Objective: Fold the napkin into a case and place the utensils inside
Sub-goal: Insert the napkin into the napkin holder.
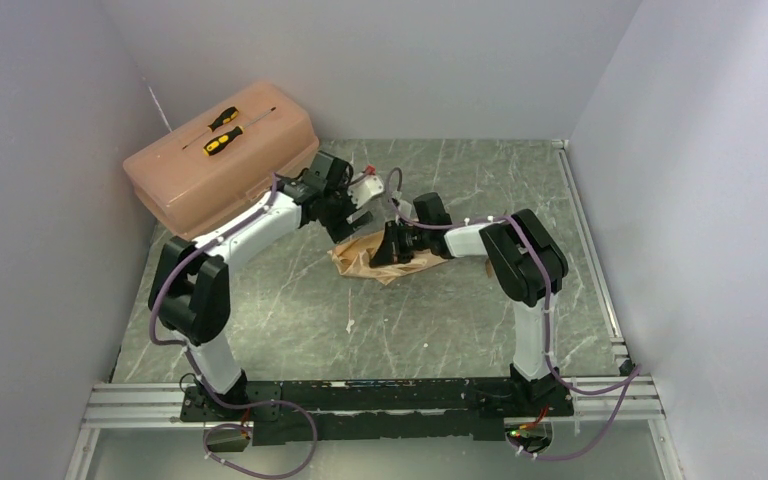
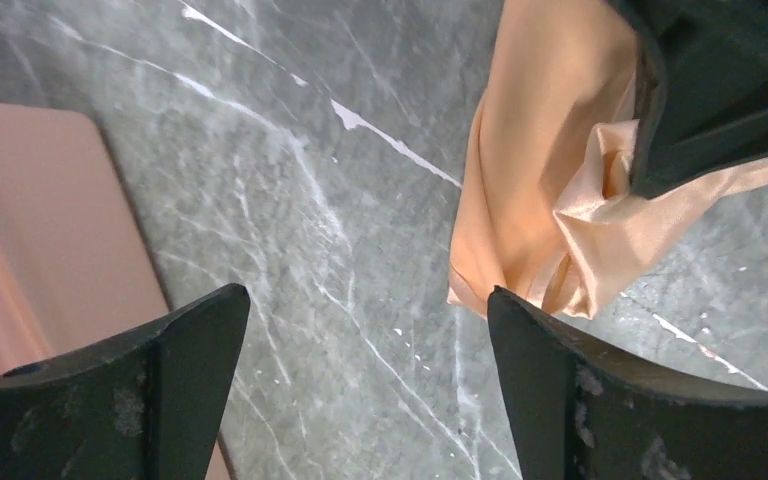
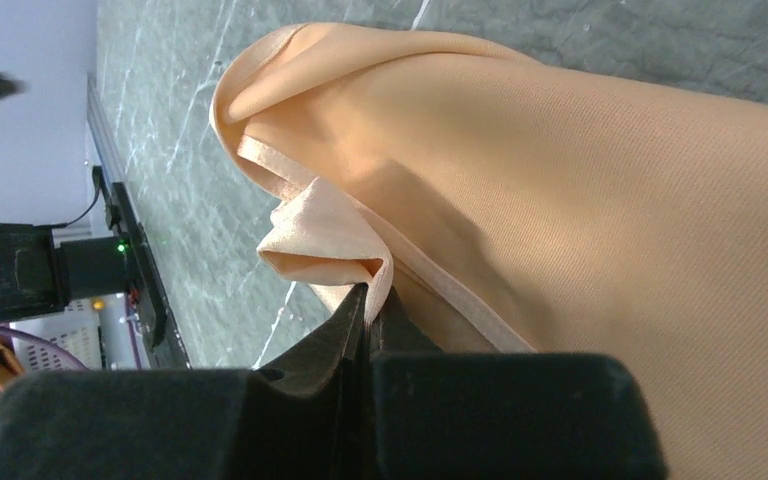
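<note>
Between my right jaws, which are pinched tight together, sits a small bunched fold of the hemmed edge of the napkin (image 3: 580, 200). The rest of the peach satin swells away from the grip in one broad, smooth sheet, lifted at that corner and curling over at its top edge. My left jaws stand wide apart with nothing between them, hanging over the bare grey marbled desk (image 2: 310, 200). The napkin's creased, shiny end lies just beside the tip of one finger, not touching it as far as I can tell. Seen from above, the cloth is a crumpled heap near the middle of the desk, with both my wrists meeting over it and my right arm's dark head covering part of it. Beyond my left arm, at the back left corner, rests the pink toolbox (image 1: 222, 165), and two yellow-and-black screwdrivers (image 1: 218, 143) lie on its lid.
</note>
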Action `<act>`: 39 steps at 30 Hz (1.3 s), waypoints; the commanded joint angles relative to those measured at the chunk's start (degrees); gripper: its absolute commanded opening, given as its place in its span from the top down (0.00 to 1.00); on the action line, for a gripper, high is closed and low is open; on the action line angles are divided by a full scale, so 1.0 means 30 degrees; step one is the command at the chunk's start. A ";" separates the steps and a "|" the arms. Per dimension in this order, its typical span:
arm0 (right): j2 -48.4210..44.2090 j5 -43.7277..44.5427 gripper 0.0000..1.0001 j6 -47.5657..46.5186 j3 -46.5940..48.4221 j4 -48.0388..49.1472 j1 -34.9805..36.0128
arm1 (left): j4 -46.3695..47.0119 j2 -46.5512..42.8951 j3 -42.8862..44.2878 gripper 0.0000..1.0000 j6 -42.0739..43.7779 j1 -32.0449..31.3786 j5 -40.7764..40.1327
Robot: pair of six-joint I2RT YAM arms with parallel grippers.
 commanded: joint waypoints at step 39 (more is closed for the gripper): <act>0.0324 -0.0311 0.94 0.2421 0.2007 -0.3098 -0.0292 | -0.0644 0.3051 0.0151 0.97 -0.5598 -0.0566 0.1287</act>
